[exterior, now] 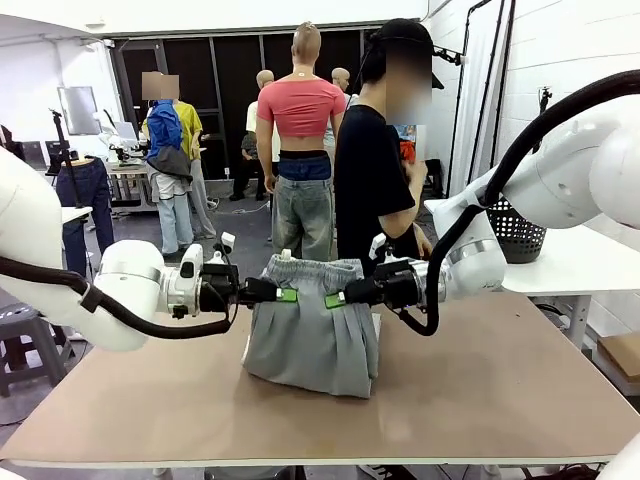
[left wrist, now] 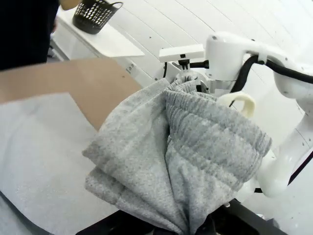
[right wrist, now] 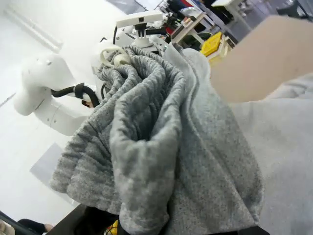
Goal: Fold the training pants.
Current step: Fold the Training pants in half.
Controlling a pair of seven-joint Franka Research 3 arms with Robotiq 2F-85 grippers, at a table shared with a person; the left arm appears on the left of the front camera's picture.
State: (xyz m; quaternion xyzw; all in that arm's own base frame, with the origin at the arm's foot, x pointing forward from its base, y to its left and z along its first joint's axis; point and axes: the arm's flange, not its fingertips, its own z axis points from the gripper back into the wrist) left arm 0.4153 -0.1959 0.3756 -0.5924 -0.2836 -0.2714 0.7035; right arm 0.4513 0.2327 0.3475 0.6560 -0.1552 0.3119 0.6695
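Pinched shut on the waistband's left corner, my left gripper (exterior: 285,294) holds the training pants (exterior: 312,330) up over the table (exterior: 480,390); my right gripper (exterior: 337,298) clamps the other corner just beside it. Between them the waistband runs side to side, the legs hanging down, the lower part bunched on the table. Far right, a black basket (exterior: 517,232) sits on a white counter; I cannot tell its contents.

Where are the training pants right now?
In the front view, the training pants hang at the table's middle, waistband held up between the left gripper and right gripper, lower part resting on the tabletop before the person.
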